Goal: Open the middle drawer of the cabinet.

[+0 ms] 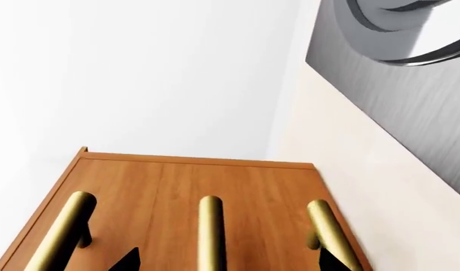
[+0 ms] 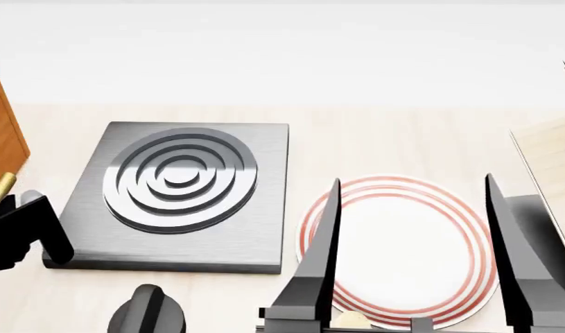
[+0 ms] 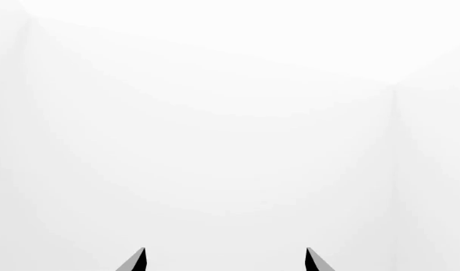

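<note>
My left gripper (image 1: 222,262) faces the front of the cabinet (image 1: 177,186), an orange-brown wood-grain chest. In the left wrist view, three brass bar handles run side by side across that front. The central bar (image 1: 211,231) belongs to the middle drawer (image 1: 252,226). My two dark fingertips show only as small points at the picture's edge, one on each side of that central bar. The jaws are spread, with the bar lying in the gap between them and nothing clamped.

In the head view the cabinet shows only as a wooden sliver at the far left edge, with my left gripper (image 2: 14,232) just beside it. On the pale counter (image 2: 375,139) sit a grey stove plate (image 2: 180,194) with raised rings and, to its right, a white plate (image 2: 403,250) with red rim lines. My right gripper (image 2: 412,257) hovers in front of that plate, well apart from the cabinet, its two long fingers spread wide and empty. The right wrist view shows only white wall beyond its fingertips.

I judge the task barely begun. All three drawer fronts look flush, so the middle drawer appears closed. The approach seems nearly done: I am lined up on the correct handle. What remains is to move in, close on the bar and pull the drawer out straight.
</note>
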Available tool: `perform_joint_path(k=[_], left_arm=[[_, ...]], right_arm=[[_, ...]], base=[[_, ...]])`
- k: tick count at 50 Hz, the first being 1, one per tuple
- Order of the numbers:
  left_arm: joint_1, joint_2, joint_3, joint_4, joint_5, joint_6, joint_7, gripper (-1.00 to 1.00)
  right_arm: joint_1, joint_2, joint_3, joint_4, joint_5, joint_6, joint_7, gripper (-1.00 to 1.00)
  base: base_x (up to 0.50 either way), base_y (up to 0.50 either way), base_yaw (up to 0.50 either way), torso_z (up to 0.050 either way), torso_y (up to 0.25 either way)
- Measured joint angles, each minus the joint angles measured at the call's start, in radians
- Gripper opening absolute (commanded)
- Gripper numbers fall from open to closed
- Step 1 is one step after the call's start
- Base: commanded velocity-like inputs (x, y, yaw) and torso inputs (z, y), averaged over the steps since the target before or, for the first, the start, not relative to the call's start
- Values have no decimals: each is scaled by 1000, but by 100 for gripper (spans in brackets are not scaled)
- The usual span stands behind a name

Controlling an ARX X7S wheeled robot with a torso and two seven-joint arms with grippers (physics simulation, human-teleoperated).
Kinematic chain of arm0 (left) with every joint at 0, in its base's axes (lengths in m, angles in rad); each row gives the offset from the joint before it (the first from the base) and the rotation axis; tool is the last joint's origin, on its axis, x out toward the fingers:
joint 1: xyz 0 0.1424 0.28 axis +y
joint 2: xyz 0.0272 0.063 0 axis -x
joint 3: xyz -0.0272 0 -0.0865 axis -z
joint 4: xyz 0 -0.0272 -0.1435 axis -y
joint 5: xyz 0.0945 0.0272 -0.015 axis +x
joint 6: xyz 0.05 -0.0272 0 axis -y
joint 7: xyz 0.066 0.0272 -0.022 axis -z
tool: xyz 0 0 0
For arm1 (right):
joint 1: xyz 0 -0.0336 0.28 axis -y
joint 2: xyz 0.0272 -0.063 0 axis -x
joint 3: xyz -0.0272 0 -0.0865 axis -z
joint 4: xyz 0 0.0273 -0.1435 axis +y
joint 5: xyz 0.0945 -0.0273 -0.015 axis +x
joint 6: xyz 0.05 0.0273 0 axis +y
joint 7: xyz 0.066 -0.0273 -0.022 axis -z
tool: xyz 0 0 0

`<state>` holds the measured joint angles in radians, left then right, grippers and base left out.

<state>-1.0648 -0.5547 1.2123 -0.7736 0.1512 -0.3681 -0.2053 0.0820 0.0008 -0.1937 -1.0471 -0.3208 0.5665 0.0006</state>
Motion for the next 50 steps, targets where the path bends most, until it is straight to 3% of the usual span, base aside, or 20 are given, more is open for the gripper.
perform_joint_path(k=[50], left_arm=[[-3,-5,-7,-105,3,6,-17,100]], right_arm=[[-4,0,-10,0,-9,2,-4,100]], base=[[0,0,0,0,0]])
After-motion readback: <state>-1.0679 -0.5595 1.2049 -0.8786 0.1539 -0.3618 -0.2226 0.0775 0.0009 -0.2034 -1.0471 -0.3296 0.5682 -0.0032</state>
